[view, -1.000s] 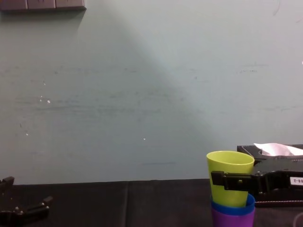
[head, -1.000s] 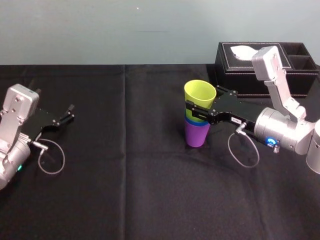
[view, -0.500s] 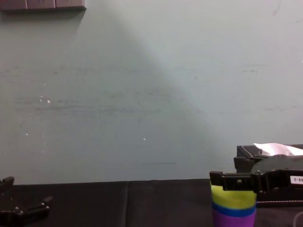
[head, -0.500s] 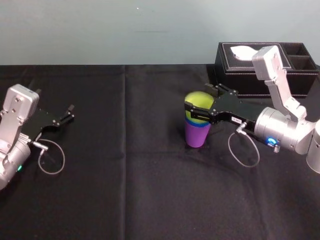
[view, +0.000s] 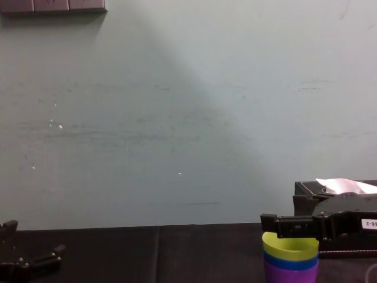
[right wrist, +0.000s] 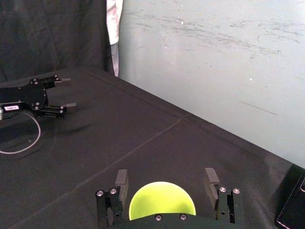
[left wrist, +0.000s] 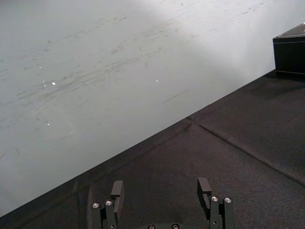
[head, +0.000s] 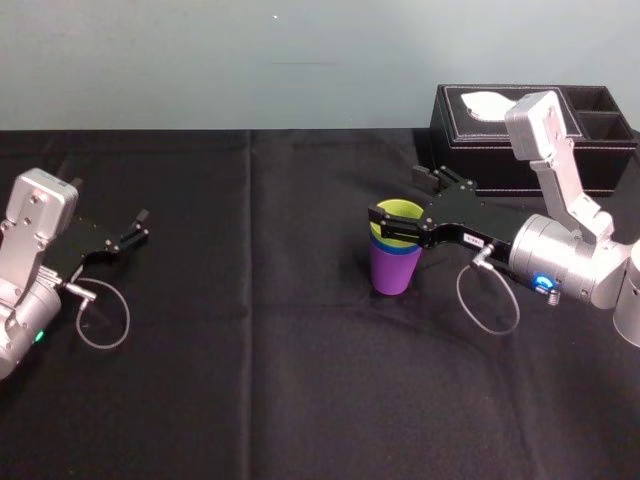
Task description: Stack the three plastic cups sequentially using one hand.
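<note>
I see the three cups (head: pixel 396 255) nested in one upright stack on the black table (head: pixel 300 380), a little toward 3 o'clock from its middle. The purple cup (head: pixel 394 273) is at the bottom. The blue cup (head: pixel 383 245) sits in it, showing a rim band, and the green cup (head: pixel 400 213) sits innermost.

My right gripper (head: pixel 400 202) reaches in from 4 o'clock and hangs at the green rim. Its fingers are spread to either side of the cup with a gap on each side, pinching nothing. A small white label (view: pixel 369 224) sits on its side, with print too small for me to read.

A black tissue box (head: pixel 490 160) stands at 1 o'clock from the stack, with a white tissue (head: pixel 485 102) poking up.

My left gripper (head: pixel 143 225) lies parked at the table's 9 o'clock, fingers splayed and empty.
</note>
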Tool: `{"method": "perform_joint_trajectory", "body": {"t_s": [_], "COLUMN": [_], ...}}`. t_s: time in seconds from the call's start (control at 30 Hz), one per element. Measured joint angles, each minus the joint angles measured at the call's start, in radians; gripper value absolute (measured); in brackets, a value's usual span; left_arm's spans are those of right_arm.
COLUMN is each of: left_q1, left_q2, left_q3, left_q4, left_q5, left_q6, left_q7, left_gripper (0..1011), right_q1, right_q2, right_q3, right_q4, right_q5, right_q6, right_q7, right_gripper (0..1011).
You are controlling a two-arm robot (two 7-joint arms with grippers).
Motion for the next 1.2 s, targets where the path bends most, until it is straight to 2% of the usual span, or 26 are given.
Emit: {"method": "perform_joint_trajectory", "body": {"t_s": [0.23, 0.37, 0.47, 0.5, 0.6, 0.83, 1.2], "left_q1": [0.0, 0.0, 0.0, 0.0, 0.0, 0.0, 0.0], "left_q2": [0.0, 0.0, 0.0, 0.0, 0.0, 0.0, 0.0], "left_q3": [0.0, 0.0, 0.0, 0.0, 0.0, 0.0, 0.0], "left_q4": [0.0, 0.0, 0.0, 0.0, 0.0, 0.0, 0.0], "left_q5": [0.0, 0.0, 0.0, 0.0, 0.0, 0.0, 0.0], "left_q6": [0.0, 0.0, 0.0, 0.0, 0.0, 0.0, 0.0], "left_q7": [0.0, 0.0, 0.0, 0.0, 0.0, 0.0, 0.0], "left_gripper": [1011, 1011, 1011, 1011, 1011, 1012, 1011], "right_q1": [-0.026, -0.059, -0.103, -0.103, -0.142, -0.192, -0.213], "right_q2": [0.008, 0.019, 0.034, 0.034, 0.046, 0.058, 0.047], "right_q3": [0.022, 0.059, 0.107, 0.107, 0.15, 0.204, 0.227], "right_q4": [-0.038, -0.07, -0.098, -0.098, -0.107, -0.081, -0.021], "right_q5": [-0.01, -0.004, 0.004, 0.004, 0.007, -0.004, -0.053], "right_q6": [0.004, 0.001, -0.012, -0.012, -0.025, -0.032, -0.023], "right_q7": [-0.04, -0.068, -0.098, -0.098, -0.122, -0.148, -0.173], "right_gripper": [1003, 1003, 1003, 1003, 1003, 1003, 1003]}}
